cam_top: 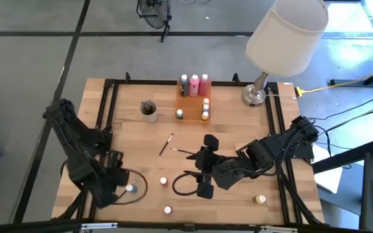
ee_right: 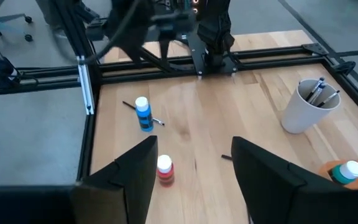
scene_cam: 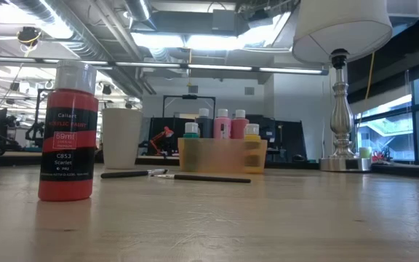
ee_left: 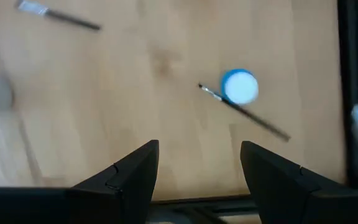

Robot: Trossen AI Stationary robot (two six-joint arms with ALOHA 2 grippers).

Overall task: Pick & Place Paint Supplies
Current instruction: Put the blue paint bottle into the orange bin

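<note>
Orange translucent tray (cam_top: 188,105) at twelve o'clock holds three squeeze bottles (cam_top: 194,85) and paint pots (cam_top: 205,115); white cup (cam_top: 149,110) holds paintbrushes (ee_right: 319,90); both jaws released.

Bare wooden tabletop (cam_top: 238,129) lies open mid-table. The translucent orange tray (cam_top: 190,103), white cup (cam_top: 149,110) and silver-based lamp (cam_top: 254,96) crowd the far edge.

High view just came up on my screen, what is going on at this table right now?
Paint supplies are being sorted and neither arm holds anything. The left gripper is open above a blue paint pot that has a thin paintbrush lying against it, near the table's front left. The right gripper is open over the middle of the table. Several bottles already stand in the orange tray at the back; brushes stand in the white cup. More pots, including a red one, are loose on the table.
</note>
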